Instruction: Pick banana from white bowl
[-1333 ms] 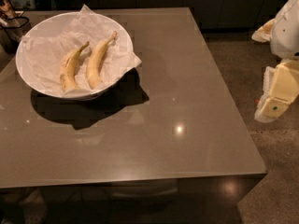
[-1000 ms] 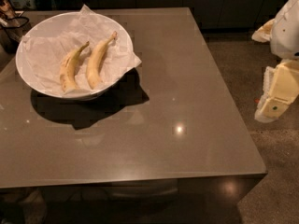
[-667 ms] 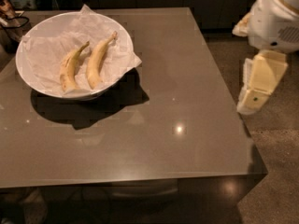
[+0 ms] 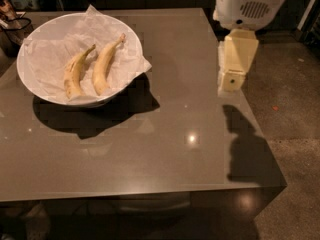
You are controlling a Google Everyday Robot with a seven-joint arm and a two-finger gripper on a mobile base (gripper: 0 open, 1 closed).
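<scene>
- The cream-coloured two-finger gripper (image 4: 231, 79) is seen in the upper right of the frame, hanging below the white rounded arm housing (image 4: 250, 4), above the right edge of the table.
- Nothing is held or touched by the gripper; it is spread fully open.
- The wide round white bowl (image 4: 22, 79) is placed at the upper left of the glossy grey-brown rectangular table (image 4: 165, 154), well apart from the gripper.
- The bowl is lined with crumpled white paper (image 4: 50, 64), on which the left yellow banana (image 4: 75, 74) and the right yellow banana (image 4: 105, 64) are laid side by side, stems toward the upper right.
- A bare stretch of tabletop is left between bowl and gripper.
- The table's right edge is bordered by speckled brown floor (image 4: 295, 134).
</scene>
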